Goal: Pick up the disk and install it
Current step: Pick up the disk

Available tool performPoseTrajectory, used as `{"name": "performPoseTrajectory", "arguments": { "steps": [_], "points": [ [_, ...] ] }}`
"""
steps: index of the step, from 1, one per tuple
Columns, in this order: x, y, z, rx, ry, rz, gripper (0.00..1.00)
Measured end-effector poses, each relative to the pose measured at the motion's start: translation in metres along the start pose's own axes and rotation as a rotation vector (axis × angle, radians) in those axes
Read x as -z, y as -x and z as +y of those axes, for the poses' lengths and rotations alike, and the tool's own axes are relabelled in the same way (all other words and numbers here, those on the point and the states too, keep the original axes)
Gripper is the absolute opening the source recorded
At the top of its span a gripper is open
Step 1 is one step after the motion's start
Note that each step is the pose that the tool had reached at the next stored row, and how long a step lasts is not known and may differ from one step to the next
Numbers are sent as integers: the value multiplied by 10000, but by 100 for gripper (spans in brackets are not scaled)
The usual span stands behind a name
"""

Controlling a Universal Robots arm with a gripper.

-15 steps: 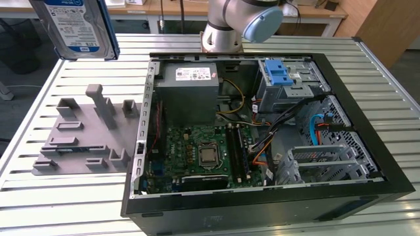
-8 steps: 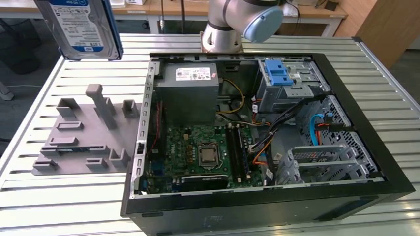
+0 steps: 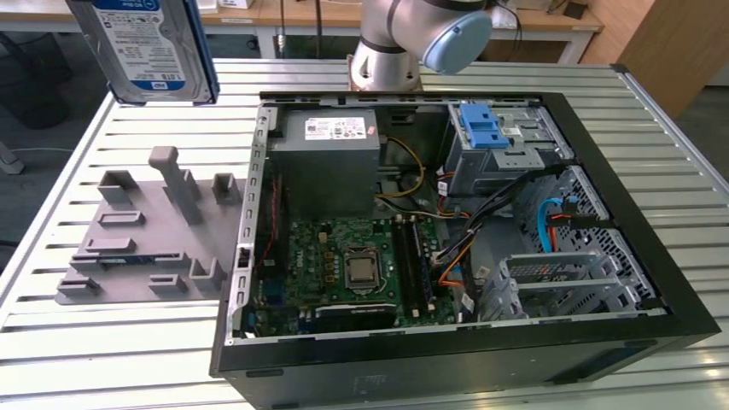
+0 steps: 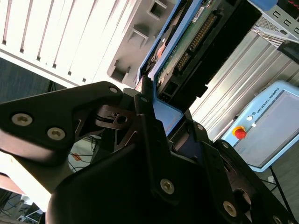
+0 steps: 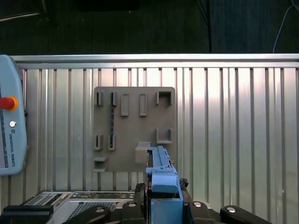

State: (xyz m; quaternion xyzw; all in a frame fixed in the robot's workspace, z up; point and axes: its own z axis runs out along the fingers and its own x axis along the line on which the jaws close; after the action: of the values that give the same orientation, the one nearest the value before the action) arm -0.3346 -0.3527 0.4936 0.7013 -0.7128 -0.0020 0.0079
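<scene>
Our jaws clamp the disk (image 3: pixel 154 47), its long axis hanging down, high above the grey holder (image 3: pixel 142 235). The open computer case (image 3: pixel 456 376) lies toward the exterior view's right.

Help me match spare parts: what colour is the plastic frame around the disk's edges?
Blue, on the disk, clearest in the first wrist view.
</scene>
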Motion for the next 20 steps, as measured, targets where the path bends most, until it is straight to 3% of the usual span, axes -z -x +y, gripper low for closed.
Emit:
{"name": "performPoseTrajectory", "arguments": {
  "steps": [8, 20],
  "points": [
    [0, 1, -50, 0, 0, 0, 36],
    [1, 1, -63, 0, 0, 0, 36]
  ]
}}
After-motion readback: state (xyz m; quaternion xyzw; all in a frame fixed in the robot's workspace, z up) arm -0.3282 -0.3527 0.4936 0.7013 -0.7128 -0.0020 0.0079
